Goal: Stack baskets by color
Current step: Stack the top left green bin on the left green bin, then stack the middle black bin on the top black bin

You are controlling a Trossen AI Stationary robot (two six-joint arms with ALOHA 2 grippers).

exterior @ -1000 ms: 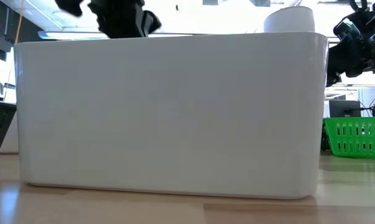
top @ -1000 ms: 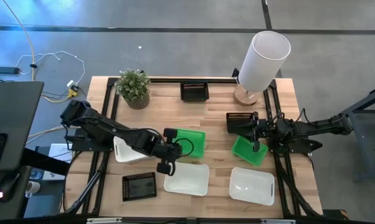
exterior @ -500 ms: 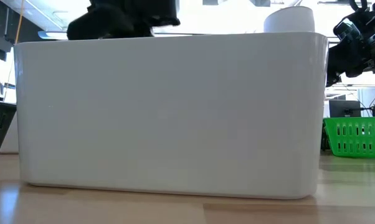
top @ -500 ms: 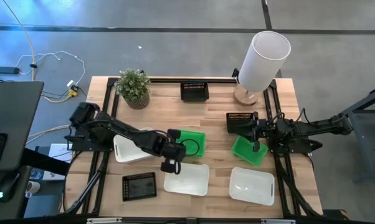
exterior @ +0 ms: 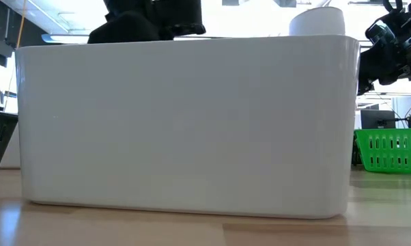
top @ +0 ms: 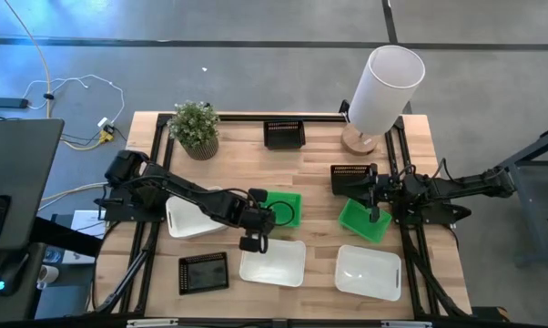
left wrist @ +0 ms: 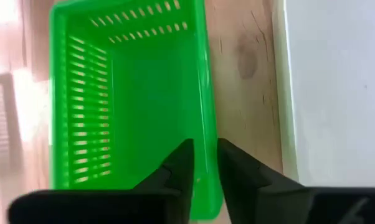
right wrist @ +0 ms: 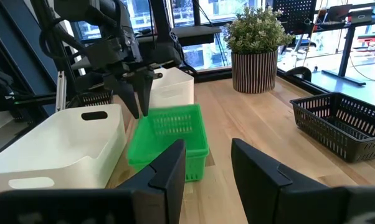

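A green basket (top: 283, 208) sits on its base mid-table, also seen in the left wrist view (left wrist: 131, 106). My left gripper (left wrist: 205, 149) (top: 259, 225) is open and has come down with the basket, at its left near corner. One finger is inside the near long wall, the other outside it. My right gripper (right wrist: 207, 149) (top: 372, 195) waits open with nothing between its fingers, level at the right, above a tilted second green basket (top: 360, 221). Three white baskets (top: 272, 261) (top: 369, 271) (top: 188, 219) and three black baskets (top: 204, 271) (top: 284, 134) (top: 350, 179) are spread over the table. My left gripper's fingers (left wrist: 182, 165) stand astride the green basket's near long wall (left wrist: 206, 134), at its left end. They slant down from the table's left and lie along the wall. The basket rests flat on the table. Whether the fingers touch the wall, I cannot tell.
A potted plant (top: 196, 128) stands at the far left, a tall white cylinder lamp (top: 383, 87) at the far right. In the low view, the near white basket's wall (exterior: 185, 123) hides most of the table. Bare wood lies between the baskets at centre.
My left gripper has come down and moved a little toward the table's right, holding the green basket's left near corner. The basket has come down with it and now sits on the table.
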